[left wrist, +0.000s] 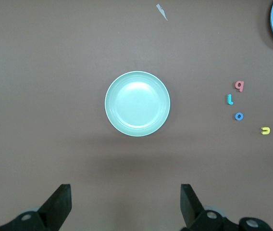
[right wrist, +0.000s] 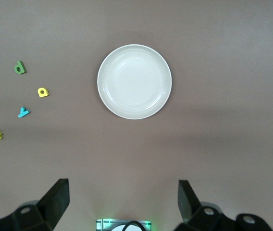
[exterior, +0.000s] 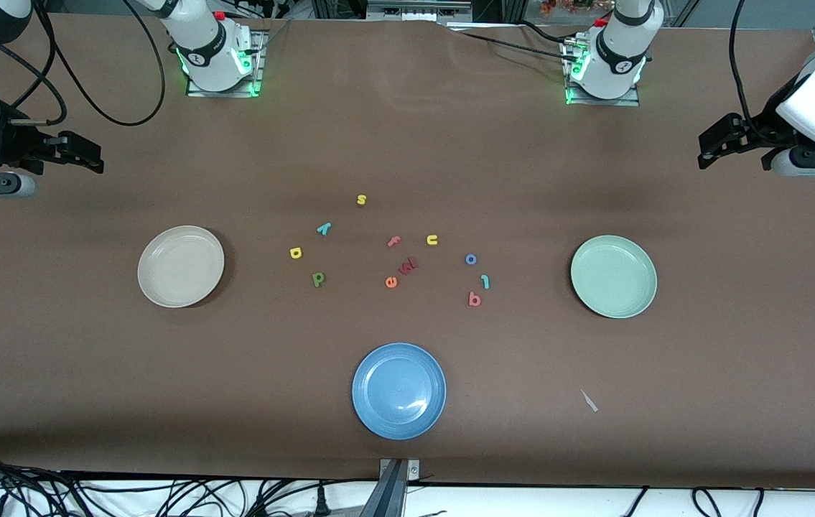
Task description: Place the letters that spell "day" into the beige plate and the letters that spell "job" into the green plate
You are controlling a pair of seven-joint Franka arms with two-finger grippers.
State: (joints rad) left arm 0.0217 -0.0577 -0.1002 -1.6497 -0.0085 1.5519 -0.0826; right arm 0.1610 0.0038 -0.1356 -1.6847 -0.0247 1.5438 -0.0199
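On the brown table we have nothing sorted yet: the beige plate [exterior: 181,266] and the green plate [exterior: 614,276] both lie empty. Between them, the green d [exterior: 318,278], yellow a [exterior: 296,252] and teal y [exterior: 324,228] sit nearer the beige plate, while the blue o [exterior: 471,259], teal j [exterior: 485,281] and salmon b [exterior: 474,299] sit nearer the green one. Our left gripper [exterior: 714,149] and right gripper [exterior: 84,154] wait above the table's ends, fingers spread and holding nothing, so all six letters remain for us to move
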